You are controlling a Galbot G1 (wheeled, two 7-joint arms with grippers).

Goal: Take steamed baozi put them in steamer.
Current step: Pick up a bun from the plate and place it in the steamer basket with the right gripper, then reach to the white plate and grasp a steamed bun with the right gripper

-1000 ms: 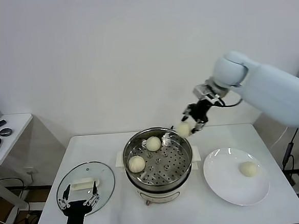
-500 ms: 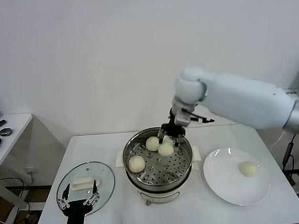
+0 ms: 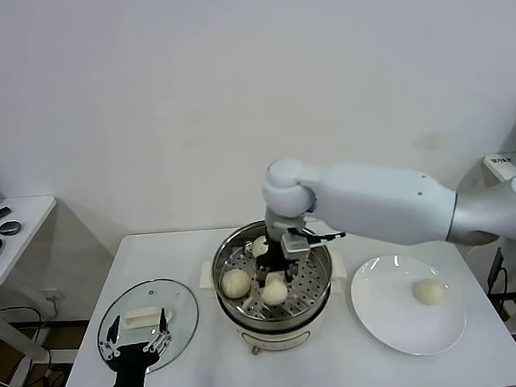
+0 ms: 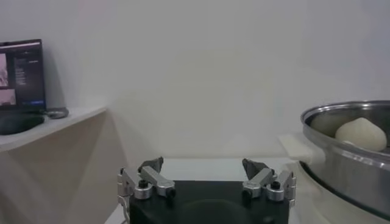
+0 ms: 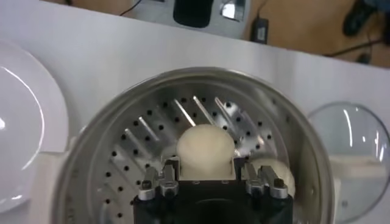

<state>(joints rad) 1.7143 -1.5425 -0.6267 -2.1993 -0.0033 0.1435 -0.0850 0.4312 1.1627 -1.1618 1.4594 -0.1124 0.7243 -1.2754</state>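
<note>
The steamer is a shiny steel pot with a perforated tray, standing mid-table. My right gripper reaches down inside it, shut on a cream-white baozi low over the front of the tray. In the right wrist view that baozi sits between the right gripper fingers. A second baozi lies at the tray's left, and a third baozi at the back is partly hidden by the arm. One more baozi rests on the white plate. My left gripper is parked, open, at the table's front left.
A glass lid with a white handle lies flat left of the steamer, just beyond the left gripper. A side desk with dark devices stands off to the left. The right arm spans from the right over the plate.
My right arm swung left from beyond the steamer's far-right rim and came down inside it, carrying the baozi to the front of the tray. The left gripper stayed put.
</note>
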